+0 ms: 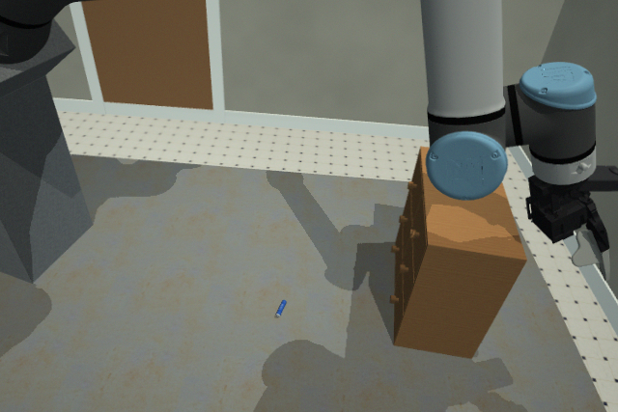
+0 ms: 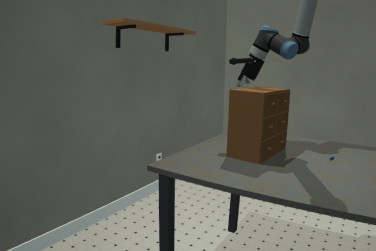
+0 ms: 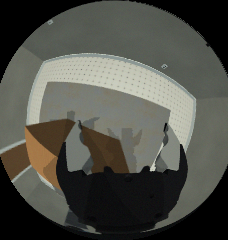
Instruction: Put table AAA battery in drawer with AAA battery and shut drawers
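Note:
A small blue AAA battery (image 1: 281, 308) (image 2: 331, 158) lies on the grey table (image 1: 174, 272) (image 2: 273, 181), well away from the chest. The wooden chest (image 1: 463, 278) (image 2: 245, 123) (image 3: 41, 147) stands upright with six drawers in two columns, all shut; their knobs show on its front face (image 2: 276, 123). My gripper (image 1: 594, 253) (image 2: 241, 84) (image 3: 124, 122) is open and empty. It hangs behind the chest's top back edge, on the side away from the drawer fronts. What lies inside the drawers is hidden.
The table's edge (image 2: 212, 178) drops to a tiled floor (image 2: 197, 220). A wall shelf (image 2: 148, 26) hangs to the left, far off. The arm's base (image 1: 30, 148) stands at the table's left side in the top view.

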Controlling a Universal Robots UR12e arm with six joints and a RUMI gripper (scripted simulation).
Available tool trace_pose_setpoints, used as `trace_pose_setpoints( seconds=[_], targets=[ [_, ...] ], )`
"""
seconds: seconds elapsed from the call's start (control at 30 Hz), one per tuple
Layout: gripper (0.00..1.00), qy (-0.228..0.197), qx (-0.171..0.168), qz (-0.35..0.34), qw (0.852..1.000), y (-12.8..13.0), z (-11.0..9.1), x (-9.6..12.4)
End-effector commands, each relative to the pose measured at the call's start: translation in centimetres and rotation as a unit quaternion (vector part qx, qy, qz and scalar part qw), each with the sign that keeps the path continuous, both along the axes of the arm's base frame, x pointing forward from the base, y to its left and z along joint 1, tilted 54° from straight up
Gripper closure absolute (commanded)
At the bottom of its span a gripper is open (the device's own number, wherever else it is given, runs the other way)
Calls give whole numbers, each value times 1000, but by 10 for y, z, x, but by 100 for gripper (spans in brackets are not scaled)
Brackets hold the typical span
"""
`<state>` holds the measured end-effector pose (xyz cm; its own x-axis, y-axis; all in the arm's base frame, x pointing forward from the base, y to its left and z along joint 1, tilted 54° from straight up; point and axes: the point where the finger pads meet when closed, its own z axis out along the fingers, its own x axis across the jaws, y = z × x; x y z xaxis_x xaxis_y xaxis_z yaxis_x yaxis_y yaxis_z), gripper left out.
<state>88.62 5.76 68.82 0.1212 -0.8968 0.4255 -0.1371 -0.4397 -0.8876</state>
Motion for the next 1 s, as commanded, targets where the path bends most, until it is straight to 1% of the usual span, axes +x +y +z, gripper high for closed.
trace_pose_setpoints(
  seconds=[0.0, 0.7, 0.97],
  targets=[
    [0, -1, 0, 0, 1000, 0, 1, 0],
    [0, -1, 0, 0, 1000, 0, 2, -1],
    [0, -6, 1, 1, 1000, 2, 9, -4]
  ],
)
